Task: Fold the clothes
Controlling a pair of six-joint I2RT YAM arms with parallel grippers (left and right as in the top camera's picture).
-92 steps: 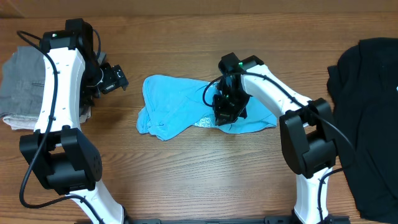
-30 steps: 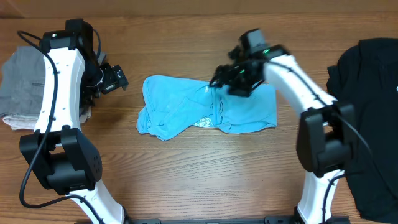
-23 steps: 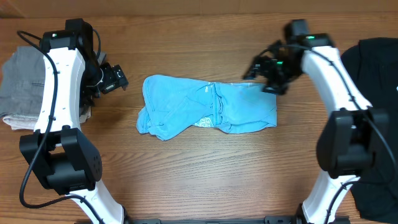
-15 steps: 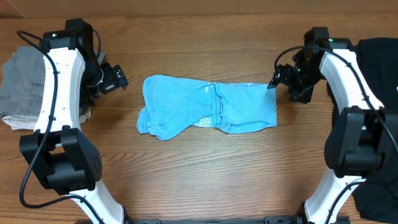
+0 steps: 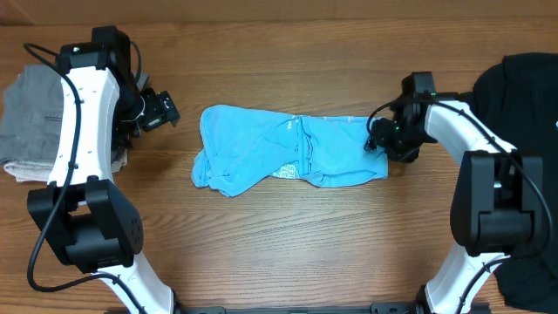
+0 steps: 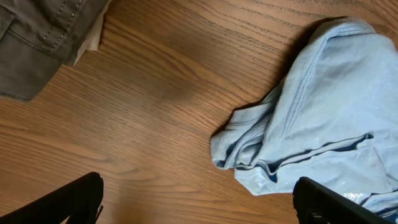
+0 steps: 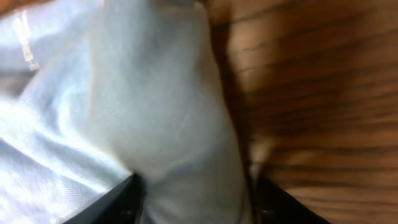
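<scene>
The right wrist view is blurred, and the black garment (image 5: 534, 87) runs past the overhead's edge.

T-shirt (image 5: 288, 157) mid table (image 5: 288, 253); garment pile (image 5: 30, 118) far left; second garment (image 5: 523, 131) far right.

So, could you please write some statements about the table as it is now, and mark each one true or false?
1. The crumpled light blue T-shirt lies in the middle of the wooden table. True.
2. The left hand is holding the T-shirt. False: it is open over bare wood, apart from the shirt.
3. The right hand is at the shirt's right edge, with cloth between its fingers. True.
4. The folded grey garment lies on the robot's right side. False: it lies at the left; a black garment lies at the right.
</scene>
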